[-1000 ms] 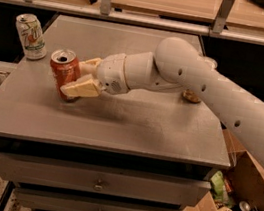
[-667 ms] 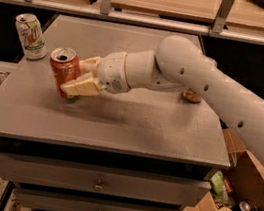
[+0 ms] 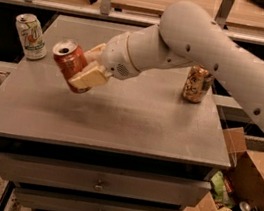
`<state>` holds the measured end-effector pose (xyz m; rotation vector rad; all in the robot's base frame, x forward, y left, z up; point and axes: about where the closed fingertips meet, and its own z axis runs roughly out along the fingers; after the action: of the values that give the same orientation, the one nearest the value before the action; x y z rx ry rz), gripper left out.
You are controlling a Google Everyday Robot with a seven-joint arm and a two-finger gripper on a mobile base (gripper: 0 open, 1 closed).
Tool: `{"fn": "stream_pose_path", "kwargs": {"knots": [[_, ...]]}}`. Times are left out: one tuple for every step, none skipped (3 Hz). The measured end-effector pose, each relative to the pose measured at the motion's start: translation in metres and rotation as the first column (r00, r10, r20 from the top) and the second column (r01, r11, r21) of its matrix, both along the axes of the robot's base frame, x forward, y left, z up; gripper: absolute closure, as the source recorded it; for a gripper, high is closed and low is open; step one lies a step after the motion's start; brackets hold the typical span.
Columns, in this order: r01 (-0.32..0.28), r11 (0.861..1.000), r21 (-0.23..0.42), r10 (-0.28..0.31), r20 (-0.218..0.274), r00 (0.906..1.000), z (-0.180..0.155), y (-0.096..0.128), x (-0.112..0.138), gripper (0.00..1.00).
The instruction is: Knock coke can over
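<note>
Gripper: cream two-finger gripper (image 3: 84,66) above the left part of the grey metal table (image 3: 134,123).
Jaws: clamped on the can, one finger on each side.
Coke can: red-orange aluminium coke can (image 3: 68,62), tilted in the gripper.

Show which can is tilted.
The red coke can, held in the gripper over the left of the table; the white-green can and gold can stand upright.
</note>
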<state>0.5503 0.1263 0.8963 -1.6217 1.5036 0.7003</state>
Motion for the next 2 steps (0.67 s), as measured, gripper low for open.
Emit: {"fn": "stream_pose_path", "kwargs": {"knots": [[0.053, 0.974, -0.218, -0.053, 0.007, 0.9986, 0.005, -0.022, 0.001, 1.00], [0.104, 0.897, -0.431, -0.115, 0.002, 0.9934, 0.003, -0.046, 0.008, 1.00]]}}
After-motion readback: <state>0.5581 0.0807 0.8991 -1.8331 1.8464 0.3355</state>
